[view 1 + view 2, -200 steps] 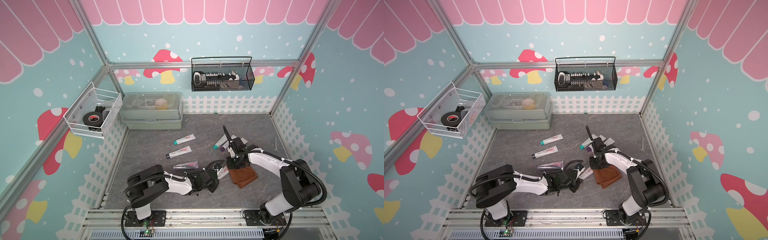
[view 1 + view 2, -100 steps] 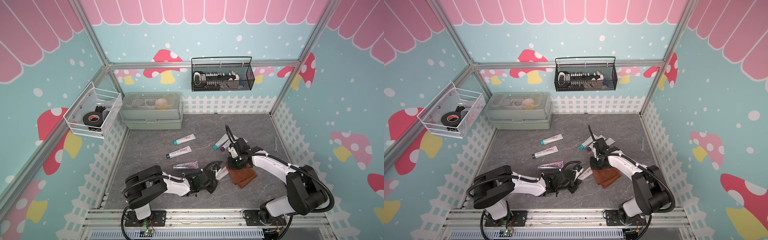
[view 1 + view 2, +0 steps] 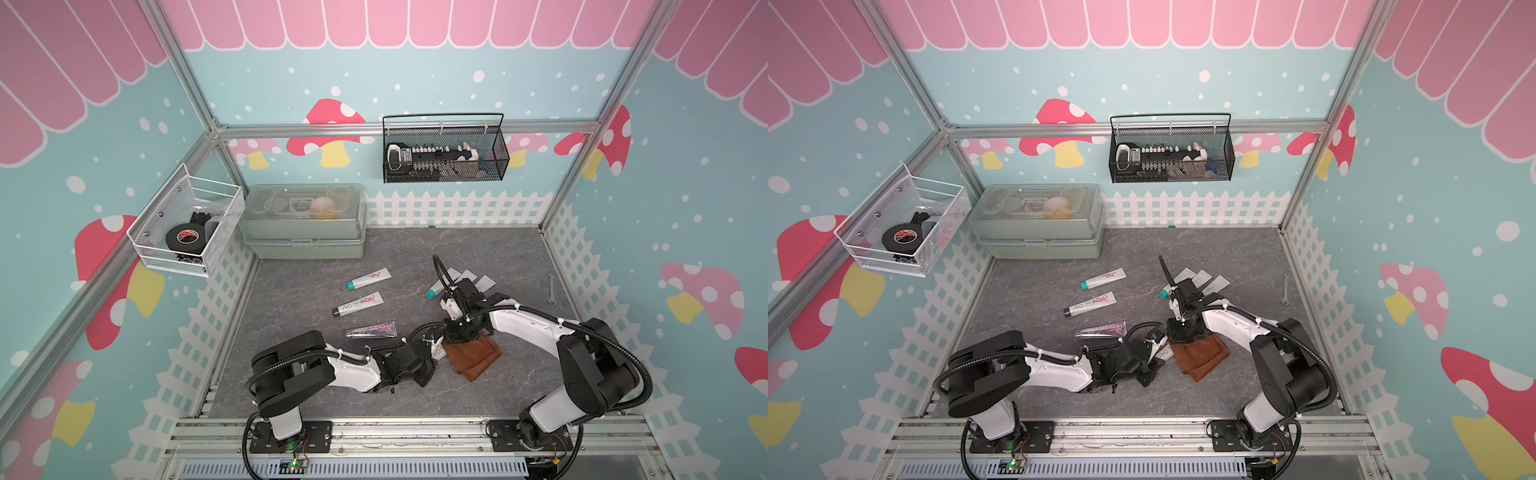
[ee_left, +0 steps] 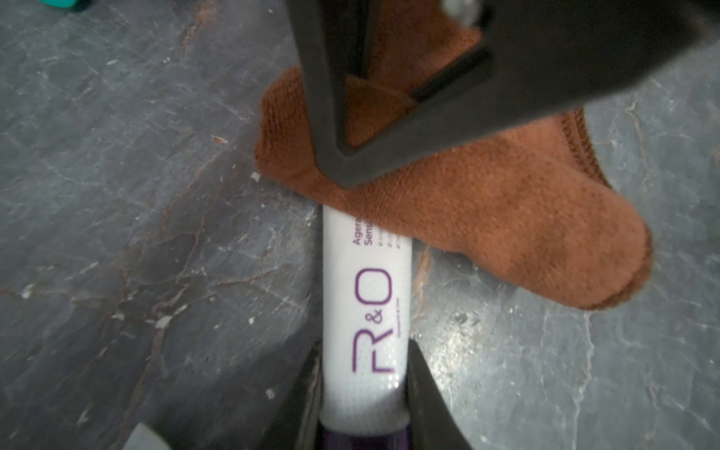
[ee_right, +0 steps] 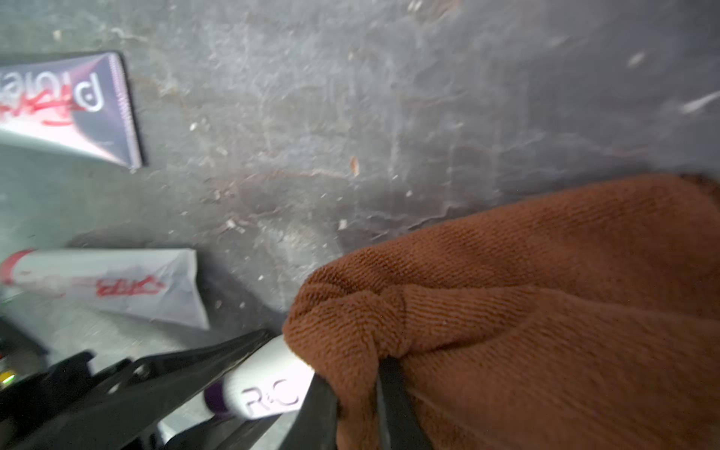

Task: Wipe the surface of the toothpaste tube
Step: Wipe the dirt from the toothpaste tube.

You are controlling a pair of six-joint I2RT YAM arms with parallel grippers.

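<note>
Bimanual wiping arrangement. The white toothpaste tube (image 4: 366,304), printed with purple lettering and fitted with a dark purple cap, lies on the grey stone-patterned tabletop (image 3: 415,257) near its front edge, between the two arms. The left gripper (image 4: 364,350) is clamped on the tube's cap end, one finger against each side. The right gripper (image 3: 459,334) pinches a bunched fold of the rust-brown terry cloth (image 4: 487,218), which lies over the tube's far end and hides it. In both top views only a short white stretch of the tube (image 3: 437,355) (image 3: 1165,354) shows between gripper and cloth. Just beyond lie a silvery-purple tube (image 3: 371,329), a white tube with red scrawl (image 3: 357,304) and a teal-capped white tube (image 3: 369,279). A second teal-capped tube (image 3: 434,289) is partly hidden by the right wrist. A small spanner (image 3: 551,289) lies well apart on the right, and a grey-green lidded plastic box (image 3: 305,224) stands at the back left.
</note>
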